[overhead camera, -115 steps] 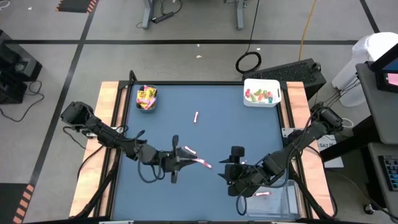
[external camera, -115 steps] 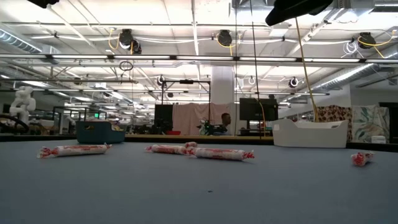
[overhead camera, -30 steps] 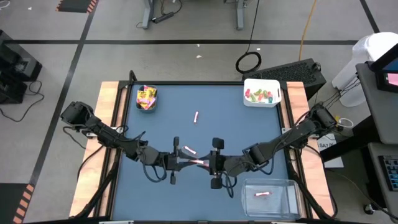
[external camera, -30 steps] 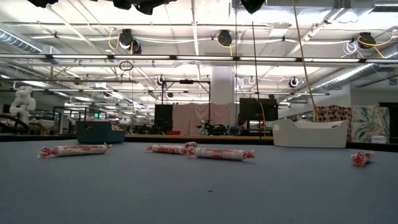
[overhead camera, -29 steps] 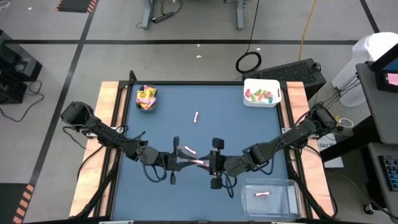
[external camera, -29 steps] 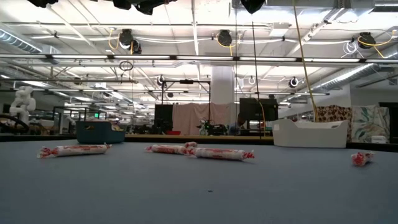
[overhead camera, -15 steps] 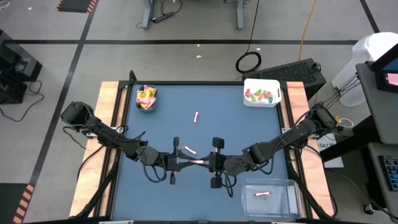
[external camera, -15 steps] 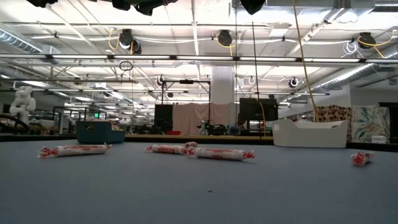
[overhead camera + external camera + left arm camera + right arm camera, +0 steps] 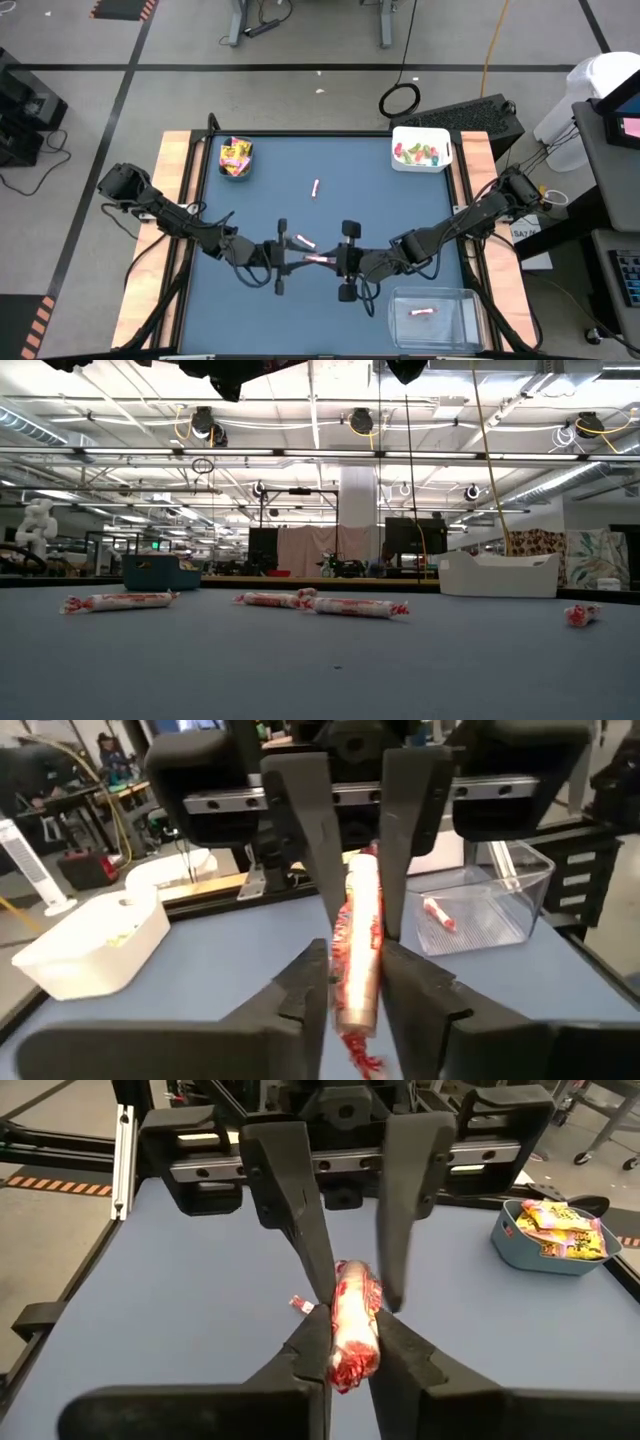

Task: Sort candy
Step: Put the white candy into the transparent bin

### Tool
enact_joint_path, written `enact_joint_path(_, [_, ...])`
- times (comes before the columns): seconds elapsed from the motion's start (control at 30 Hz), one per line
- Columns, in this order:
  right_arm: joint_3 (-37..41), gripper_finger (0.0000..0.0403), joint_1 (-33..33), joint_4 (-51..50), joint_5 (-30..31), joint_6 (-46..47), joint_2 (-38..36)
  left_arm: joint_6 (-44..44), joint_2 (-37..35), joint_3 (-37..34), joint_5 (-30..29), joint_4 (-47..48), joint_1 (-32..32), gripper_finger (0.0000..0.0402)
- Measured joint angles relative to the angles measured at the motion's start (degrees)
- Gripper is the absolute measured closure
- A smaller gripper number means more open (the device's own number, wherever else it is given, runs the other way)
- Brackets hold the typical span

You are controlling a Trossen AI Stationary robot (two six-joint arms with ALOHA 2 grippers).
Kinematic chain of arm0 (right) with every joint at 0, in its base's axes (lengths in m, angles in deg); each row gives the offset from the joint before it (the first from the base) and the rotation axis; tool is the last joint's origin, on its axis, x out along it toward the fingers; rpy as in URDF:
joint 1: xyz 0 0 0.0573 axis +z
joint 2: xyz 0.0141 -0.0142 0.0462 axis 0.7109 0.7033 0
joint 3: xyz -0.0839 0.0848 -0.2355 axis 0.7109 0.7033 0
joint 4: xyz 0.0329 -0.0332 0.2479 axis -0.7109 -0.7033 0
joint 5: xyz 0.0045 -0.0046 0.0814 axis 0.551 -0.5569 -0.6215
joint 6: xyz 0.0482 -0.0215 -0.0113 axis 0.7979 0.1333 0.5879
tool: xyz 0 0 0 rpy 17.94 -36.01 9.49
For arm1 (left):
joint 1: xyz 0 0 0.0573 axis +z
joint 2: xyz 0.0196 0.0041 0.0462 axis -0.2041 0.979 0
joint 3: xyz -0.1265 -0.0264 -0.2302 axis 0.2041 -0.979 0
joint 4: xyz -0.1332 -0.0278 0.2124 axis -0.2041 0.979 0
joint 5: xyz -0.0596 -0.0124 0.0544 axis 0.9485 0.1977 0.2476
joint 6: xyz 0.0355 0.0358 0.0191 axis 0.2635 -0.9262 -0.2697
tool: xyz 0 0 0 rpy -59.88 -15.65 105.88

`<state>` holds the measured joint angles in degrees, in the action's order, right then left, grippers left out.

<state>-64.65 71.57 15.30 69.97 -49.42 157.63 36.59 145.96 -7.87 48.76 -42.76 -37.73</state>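
Observation:
A pink-white candy stick (image 9: 318,260) hangs in the air over the near middle of the blue table, between my two grippers. They face each other tip to tip. My left gripper (image 9: 307,262) comes from the left and is opening around one end. My right gripper (image 9: 329,262) comes from the right and is shut on the other end. More loose sticks (image 9: 304,241) (image 9: 315,187) lie flat on the table farther back. My left gripper is letting go of the stick's left end (image 9: 350,1005), its two fingers opening. The fingers come level from the table's left and lie along the stick. The stick is lifted clear of the table and roughly level. My right gripper pinches the stick's right end (image 9: 350,1352) between its two fingers. It comes level from the table's right, its fingers along the stick. Its tips stand just short of the left gripper's fingertips (image 9: 328,1295).
A teal bin (image 9: 236,157) with yellow packets stands far left. A white bin (image 9: 421,150) with small green and red pieces is far right. A clear bin (image 9: 432,316) at the near right holds one stick (image 9: 422,312). The low view shows several sticks (image 9: 358,607) lying flat.

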Motion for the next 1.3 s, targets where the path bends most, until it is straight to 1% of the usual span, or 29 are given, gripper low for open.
enact_joint_path(0.1, [0.0,0.0367,0.0,-0.4,-0.2,0.5,0.0,0.7,0.0,0.0,-0.5,0.0,-0.1,0.0265])
enact_joint_path(0.23, [0.0,0.0366,0.1,-1.5,-0.9,1.2,-0.2,2.1,0.0,0.0,-0.9,-0.2,-0.1,0.0197])
enact_joint_path(0.33, [0.0,0.0365,0.4,-5.2,-2.6,3.2,-0.9,2.2,-0.3,0.0,-1.1,-0.6,-0.8,0.015])
enact_joint_path(0.4, [0.0,0.0365,1.0,-8.2,-2.5,5.0,-1.8,2.2,-1.2,0.0,-1.1,-0.4,-1.7,0.0125])
enact_joint_path(0.5, [0.0,0.0365,2.4,-12.6,-2.3,7.7,-3.8,2.2,-3.0,0.0,-0.9,0.2,-2.7,0.0097])
enact_joint_path(0.57, [0.0,0.0365,3.5,-15.4,-2.7,9.7,-5.3,2.2,-3.9,0.0,-1.0,1.3,-3.1,0.0088])
enact_joint_path(0.7, [0.0,0.0365,6.0,-21.2,-5.7,15.1,-9.5,2.4,-4.0,0.0,-1.0,4.4,-3.5,0.0085])
enact_joint_path(0.8, [0.0,0.0365,8.3,-27.0,-7.0,22.3,-12.0,5.9,-4.0,0.0,-1.1,8.2,-3.1,0.0085])
enact_joint_path(0.97, [0.0,0.0365,12.8,-35.8,-13.8,35.4,-14.6,11.5,-3.9,0.0,-2.5,16.0,-1.9,0.0084])
enact_joint_path(1.07, [0.0,0.0365,16.2,-39.5,-16.6,41.7,-14.7,14.7,-3.8,0.0,-2.4,23.0,-1.2,0.0084])
enact_joint_path(1.2, [0.0,0.0365,21.1,-44.1,-17.0,48.2,-14.7,19.8,-3.8,0.0,-2.5,29.2,-0.3,0.0084])
enact_joint_path(1.3, [0.0,0.0365,24.3,-46.6,-17.0,53.6,-14.7,23.3,-3.8,0.0,-2.5,32.1,0.1,0.0084])
